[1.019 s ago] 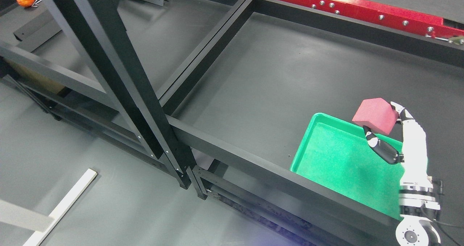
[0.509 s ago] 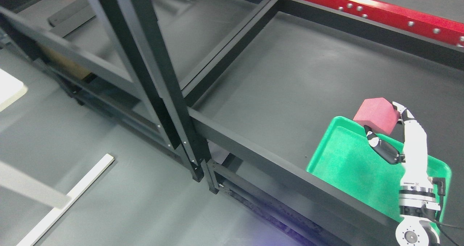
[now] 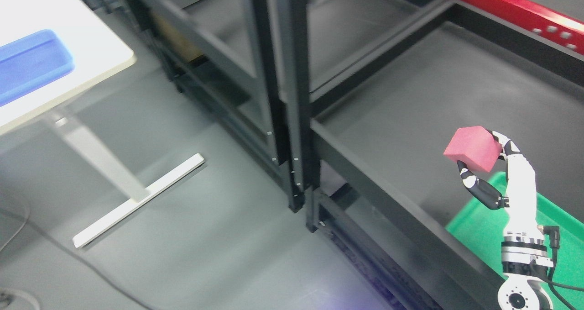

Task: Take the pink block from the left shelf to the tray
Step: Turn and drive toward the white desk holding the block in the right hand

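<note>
My right hand (image 3: 484, 164) is shut on the pink block (image 3: 472, 148) and holds it up in the air at the right of the head view. The block hangs above the grey shelf surface (image 3: 410, 118), just left of the green tray (image 3: 563, 237). The tray lies on the shelf at the lower right and is partly cut off by the picture's edge. The right arm rises from the bottom right corner. The left arm does not show.
The black shelf frame (image 3: 292, 95) has an upright post in the middle and a front rail (image 3: 388, 196) running to the lower right. A red beam (image 3: 524, 13) crosses the top right. A white table (image 3: 59, 72) with a blue bin (image 3: 27, 65) stands at the left.
The whole picture has shifted right, so the camera has turned left: the white table with the blue bin has come into view. The hand still holds the block in the same place in the picture.
</note>
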Controlling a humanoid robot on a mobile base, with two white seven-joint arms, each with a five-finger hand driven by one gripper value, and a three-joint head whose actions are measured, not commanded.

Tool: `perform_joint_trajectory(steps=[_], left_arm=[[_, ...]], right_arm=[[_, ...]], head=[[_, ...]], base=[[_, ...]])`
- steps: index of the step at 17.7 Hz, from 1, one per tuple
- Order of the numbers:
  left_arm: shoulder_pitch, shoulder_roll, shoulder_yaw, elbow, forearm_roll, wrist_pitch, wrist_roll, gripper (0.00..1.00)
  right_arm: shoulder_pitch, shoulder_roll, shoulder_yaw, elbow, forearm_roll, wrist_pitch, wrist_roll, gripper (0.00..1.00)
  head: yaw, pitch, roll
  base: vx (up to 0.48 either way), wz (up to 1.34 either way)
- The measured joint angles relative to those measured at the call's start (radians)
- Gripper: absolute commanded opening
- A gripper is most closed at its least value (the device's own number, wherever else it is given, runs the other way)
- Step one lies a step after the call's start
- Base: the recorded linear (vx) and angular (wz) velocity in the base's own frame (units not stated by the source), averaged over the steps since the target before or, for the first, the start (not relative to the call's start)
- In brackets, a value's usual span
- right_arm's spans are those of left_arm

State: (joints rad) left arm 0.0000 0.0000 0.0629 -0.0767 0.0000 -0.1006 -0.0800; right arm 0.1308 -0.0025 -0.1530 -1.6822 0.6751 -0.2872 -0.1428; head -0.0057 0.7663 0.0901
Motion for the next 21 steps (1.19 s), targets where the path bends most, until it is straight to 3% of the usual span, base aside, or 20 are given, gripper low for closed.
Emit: perform_joint_trajectory(steps=[21], left_arm=[[0.000,0.000,0.000,0.000,0.000,0.000,0.000,1.00]], right_arm=[[0.032,0.002,0.003,-0.012,-0.032,0.010,0.001,0.04]], head=[[0.0000,0.000,0.000]], base=[[-0.075,0.68]])
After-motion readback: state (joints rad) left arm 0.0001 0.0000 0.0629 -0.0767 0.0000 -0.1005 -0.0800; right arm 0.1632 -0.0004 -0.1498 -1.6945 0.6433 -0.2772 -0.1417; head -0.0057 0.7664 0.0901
